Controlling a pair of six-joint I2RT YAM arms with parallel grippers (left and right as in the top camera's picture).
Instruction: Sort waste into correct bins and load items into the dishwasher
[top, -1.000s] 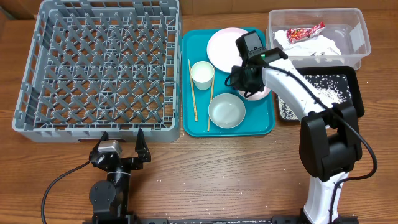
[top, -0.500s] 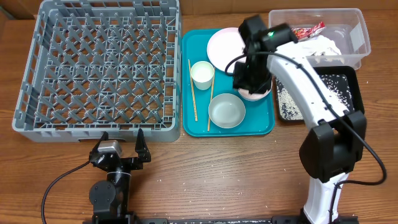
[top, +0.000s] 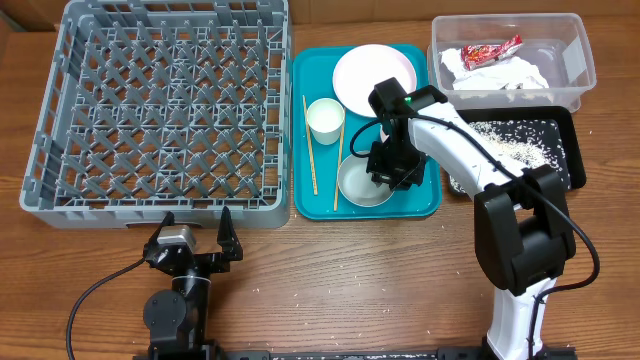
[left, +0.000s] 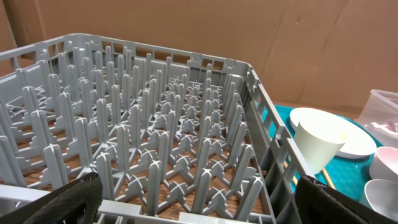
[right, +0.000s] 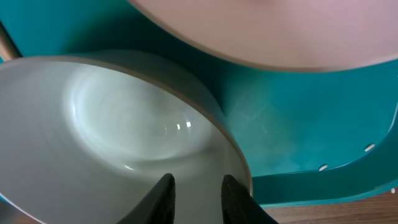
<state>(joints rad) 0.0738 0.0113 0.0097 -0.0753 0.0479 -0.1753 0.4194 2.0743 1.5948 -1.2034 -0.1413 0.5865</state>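
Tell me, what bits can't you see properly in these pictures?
Overhead: the right tool covers part of the bowl, and from above its opening is hidden.
Right wrist: the pale rim at the top is blurred and cut off; bowl or plate, cannot tell.
Left wrist: the tub and the other bowl are cut off by the right edge.
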